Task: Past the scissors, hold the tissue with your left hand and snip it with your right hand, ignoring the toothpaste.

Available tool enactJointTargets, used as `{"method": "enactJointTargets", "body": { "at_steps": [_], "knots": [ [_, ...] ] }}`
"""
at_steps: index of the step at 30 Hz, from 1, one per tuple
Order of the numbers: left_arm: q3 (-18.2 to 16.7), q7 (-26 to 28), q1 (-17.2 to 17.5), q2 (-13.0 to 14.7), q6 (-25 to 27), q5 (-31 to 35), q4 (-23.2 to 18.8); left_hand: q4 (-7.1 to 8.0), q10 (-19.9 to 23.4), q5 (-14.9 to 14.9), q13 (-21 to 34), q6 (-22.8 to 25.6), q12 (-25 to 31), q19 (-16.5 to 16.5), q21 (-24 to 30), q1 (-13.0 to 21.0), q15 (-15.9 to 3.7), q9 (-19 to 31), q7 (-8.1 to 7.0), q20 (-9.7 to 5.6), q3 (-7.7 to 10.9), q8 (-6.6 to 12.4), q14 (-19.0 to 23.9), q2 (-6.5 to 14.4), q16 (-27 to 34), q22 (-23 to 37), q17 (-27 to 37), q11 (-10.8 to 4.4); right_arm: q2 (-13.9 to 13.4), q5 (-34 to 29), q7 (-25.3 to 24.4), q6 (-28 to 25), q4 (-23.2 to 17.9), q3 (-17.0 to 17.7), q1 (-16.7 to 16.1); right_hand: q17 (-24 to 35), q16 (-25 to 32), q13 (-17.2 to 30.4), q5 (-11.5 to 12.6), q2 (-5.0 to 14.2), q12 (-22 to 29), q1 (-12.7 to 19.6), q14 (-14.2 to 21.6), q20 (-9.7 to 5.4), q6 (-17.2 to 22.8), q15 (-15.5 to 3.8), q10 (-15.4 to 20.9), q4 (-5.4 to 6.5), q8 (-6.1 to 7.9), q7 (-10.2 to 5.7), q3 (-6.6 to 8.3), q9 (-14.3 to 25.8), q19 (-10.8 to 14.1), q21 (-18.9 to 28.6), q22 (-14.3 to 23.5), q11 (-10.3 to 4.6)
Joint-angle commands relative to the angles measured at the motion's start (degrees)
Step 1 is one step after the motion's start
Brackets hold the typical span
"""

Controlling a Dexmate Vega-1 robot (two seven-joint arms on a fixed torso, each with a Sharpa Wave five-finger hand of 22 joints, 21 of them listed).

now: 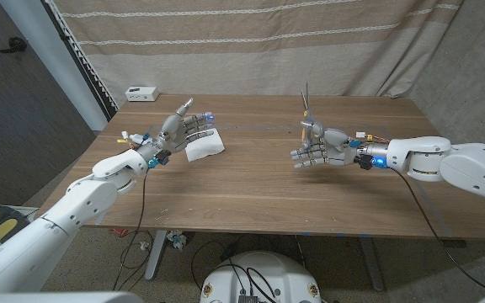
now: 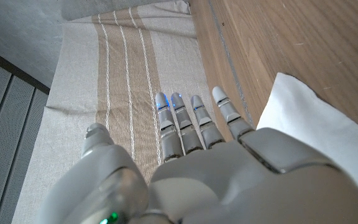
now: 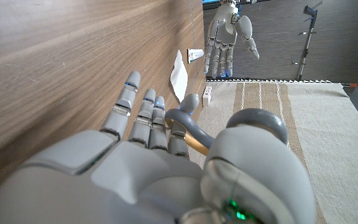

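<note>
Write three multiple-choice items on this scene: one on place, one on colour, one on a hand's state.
1. Where does the tissue lie?
A. beside the left hand
B. under the right hand
C. at the table's near edge

2. What colour is the tissue?
A. blue
B. white
C. yellow

3. What does the right hand hold?
A. nothing
B. the tissue
C. the scissors

Key: 1 A, the head view shows the tissue just by the left hand. 2 B, it shows white in every view. 3 C, the head view shows blades sticking up from the right hand, and its wrist view shows a grey handle loop under the thumb.
</note>
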Motion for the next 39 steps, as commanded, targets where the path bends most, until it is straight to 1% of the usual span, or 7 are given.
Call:
{"method": "enactJointTargets", "body": {
  "at_steps": [1, 6, 12, 16, 26, 34, 39],
  "knots": [
    [-1.06, 1.94, 1.51, -0.11, -3.30, 2.82, 0.39, -0.24, -0.48, -0.09, 0.07, -0.14, -0.28, -0.39, -0.21, 0.93, 0.11, 0.02, -0.31, 0.12, 0.46, -0.29, -0.47, 0.18, -0.27, 0.15, -0.13, -0.41, -0.33, 1.09, 0.58, -1.27, -0.18, -1.01, 1.01, 0.19, -0.51, 0.27, 0.38, 0.06, -0.07, -0.33, -0.01, 0.08, -0.18, -0.08, -0.13, -0.49, 0.61, 0.19, 0.02, 0.16, 0.74, -0.32, 0.09, 0.11],
    [-1.16, -0.96, 1.10, -0.91, -3.45, 0.65, 2.02, -0.60, -0.95, 0.17, 0.03, -0.23, -0.78, -2.04, -1.15, 2.11, 0.73, -0.02, -0.30, -0.05, 1.02, -0.24, -2.32, 0.34, -1.11, 0.02, -0.46, -0.41, -0.24, 1.38, 1.12, -1.57, 0.01, -1.54, 1.49, 0.20, -0.66, 0.29, 0.39, 0.08, -0.08, -0.30, -0.06, 0.00, -0.09, -0.15, -0.19, -0.56, 0.53, 0.04, 0.04, -0.15, 0.76, -0.56, 0.10, 0.11],
    [-1.20, 1.74, 1.68, -0.09, -3.89, 3.35, 1.03, -0.73, -1.24, 0.30, 0.05, -0.46, -1.03, -2.32, -1.44, 2.72, 0.79, -0.07, -0.56, 0.03, 1.34, -0.30, -2.67, 0.46, -1.29, -0.04, -0.61, -0.57, -0.33, 1.54, 1.61, -1.65, 0.22, -1.98, 1.54, 0.21, -0.77, 0.30, 0.41, 0.16, -0.05, -0.25, 0.02, 0.02, -0.01, -0.45, -0.14, -0.65, 0.57, -0.08, 0.09, -0.29, 0.75, -0.86, 0.11, -0.19],
    [-1.03, 2.42, 1.76, 0.04, -4.61, 4.76, 1.08, -0.82, -1.78, 0.58, 0.10, -0.57, -1.60, -5.71, -3.25, 3.94, 1.70, -0.16, -0.61, 1.04, 2.00, -0.27, -5.47, 0.62, -2.48, -0.21, -0.96, -0.43, -0.44, 1.72, 1.52, -1.56, 0.05, -1.89, 1.38, 0.23, -0.86, 0.29, 0.43, 0.23, -0.05, -0.21, 0.05, -0.07, 0.11, -0.53, -0.14, -0.71, 0.49, -0.09, 0.13, -0.60, 0.84, -1.06, 0.12, -0.24],
    [-0.33, 4.88, 2.23, 1.27, -6.95, 10.35, 0.64, -0.87, -3.17, 0.77, 0.09, -1.39, -2.47, -6.53, -4.10, 4.71, 2.12, -0.24, -1.00, 1.49, 2.32, -0.54, -7.13, 0.34, -3.22, -0.35, -1.27, -0.44, -0.72, 2.00, 1.78, -1.94, -0.13, -2.12, 1.91, 0.25, -1.03, 0.29, 0.44, 0.29, 0.00, -0.24, 0.05, -0.09, 0.21, -0.58, 0.03, -0.79, 0.55, -0.10, 0.14, -0.80, 0.97, -1.45, 0.14, -0.29],
    [-0.07, 8.55, 2.78, 1.69, -8.34, 14.80, 0.11, -0.81, -3.77, 0.96, -0.15, -3.99, -3.13, -6.51, -4.65, 4.59, 1.94, -0.54, -1.74, 1.99, 1.77, -1.62, -7.63, -1.25, -3.50, -0.46, -1.54, -0.90, -0.31, 1.70, 2.70, -1.74, 0.30, -2.91, 2.65, 0.28, -1.14, 0.28, 0.39, 0.17, -0.08, -0.42, 0.07, -0.08, 0.19, -0.85, -0.17, -0.81, 0.53, -0.32, 0.02, -1.04, 1.11, -1.77, 0.15, -0.47],
    [1.22, 10.10, 1.75, 1.87, -9.21, 18.98, 0.94, -0.83, -5.07, 1.78, -1.43, -9.32, -4.95, -6.38, -5.87, 5.65, 1.75, -1.83, -2.05, 1.76, 1.71, -3.74, -10.26, -2.66, -5.05, -0.71, -2.68, -0.33, -0.35, 1.43, 2.97, -2.04, 0.34, -3.36, 3.29, 0.29, -1.18, 0.28, 0.38, 0.17, -0.10, -0.47, 0.11, -0.08, 0.17, -0.90, -0.21, -0.83, 0.55, -0.28, 0.00, -1.12, 1.21, -1.92, 0.15, -0.49]
  ]
}}
